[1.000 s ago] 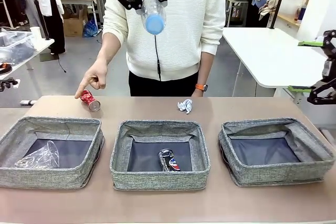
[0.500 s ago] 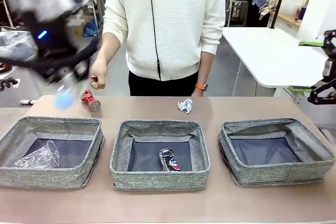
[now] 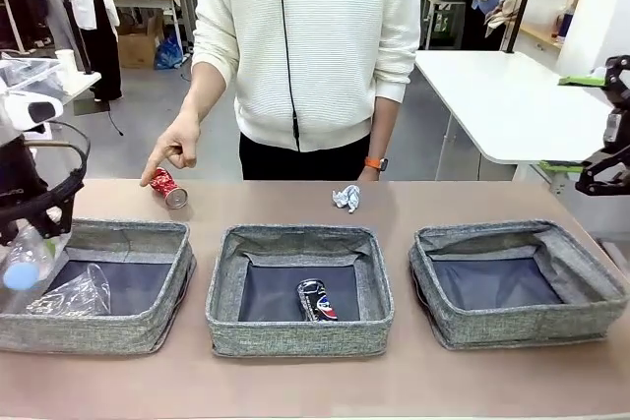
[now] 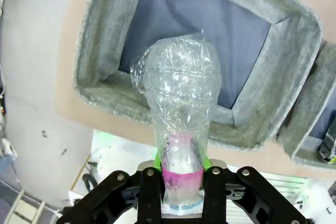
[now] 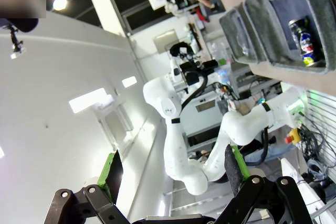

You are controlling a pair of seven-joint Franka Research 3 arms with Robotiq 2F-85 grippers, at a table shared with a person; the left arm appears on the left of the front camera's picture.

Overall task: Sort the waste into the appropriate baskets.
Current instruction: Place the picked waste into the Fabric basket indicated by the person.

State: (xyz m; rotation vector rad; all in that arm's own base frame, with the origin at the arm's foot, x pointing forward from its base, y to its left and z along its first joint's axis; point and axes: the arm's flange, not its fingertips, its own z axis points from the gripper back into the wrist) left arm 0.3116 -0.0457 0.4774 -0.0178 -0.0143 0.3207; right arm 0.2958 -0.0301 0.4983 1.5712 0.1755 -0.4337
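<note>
My left gripper [image 3: 32, 228] hangs at the far left, shut on a clear plastic bottle [image 3: 25, 258] whose blue end points down over the left basket's [image 3: 148, 243] outer edge. In the left wrist view the bottle [image 4: 181, 103] stands between the fingers of the left gripper [image 4: 181, 174], above that basket [image 4: 100, 40]. A clear plastic bag [image 3: 74, 292] lies in the left basket. A dark blue-silver can [image 3: 317, 299] lies in the middle basket [image 3: 226, 282]. The right basket [image 3: 433, 282] holds nothing. My right gripper [image 3: 596, 125] is open, off the table's right edge.
A crushed red can [image 3: 169, 187] lies behind the left basket, and the person's hand [image 3: 175, 148] points down at it. A crumpled white paper wad [image 3: 346, 198] sits behind the middle basket. A white table [image 3: 502, 105] stands at the back right.
My left arm has swung the bottle from high above the middle down to the far left, over the left basket's edge. The person's hand points at the red can again.
</note>
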